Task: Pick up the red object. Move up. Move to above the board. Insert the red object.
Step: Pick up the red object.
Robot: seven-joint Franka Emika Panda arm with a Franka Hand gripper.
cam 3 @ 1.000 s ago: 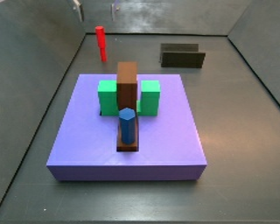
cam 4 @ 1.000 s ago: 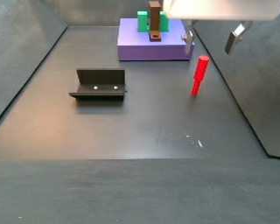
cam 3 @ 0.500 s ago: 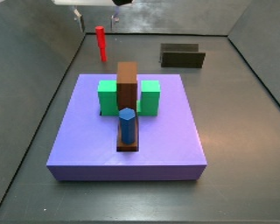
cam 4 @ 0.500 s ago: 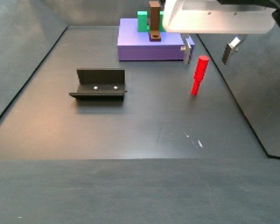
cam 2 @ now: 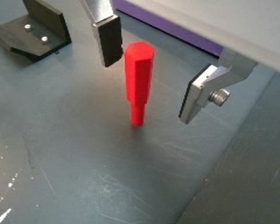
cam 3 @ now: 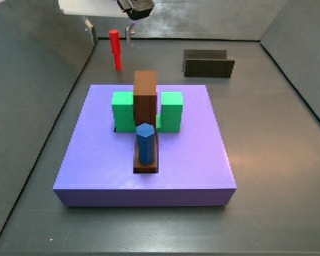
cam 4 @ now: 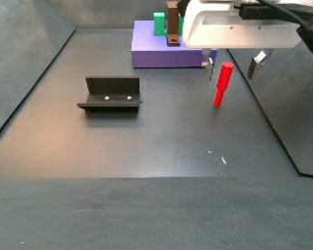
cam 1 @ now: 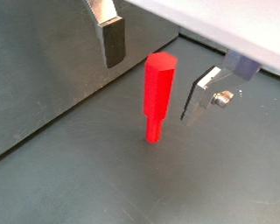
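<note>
Dark grey floor holds the lavender board (cam 3: 144, 145) near the camera in a side view, carrying a green block (cam 3: 147, 110), a brown upright block (cam 3: 145, 95) and a blue hexagonal peg (cam 3: 145, 143). Red object (cam 1: 159, 94) stands upright on the floor beyond the board's far left corner, apart from it. Gripper (cam 2: 149, 68) hangs released, fingers (cam 2: 108, 39) straddling the peg's top without touching; fixture (cam 4: 112, 95) sits well left.

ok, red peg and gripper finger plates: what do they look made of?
Red object: looks like plastic, uniformly coloured, faceted sides, soft sheen. It stands on the floor between the open gripper fingers, untouched. Finger plates: apparently brushed metal, silver with a visible screw; pads dark, possibly rubber.
</note>
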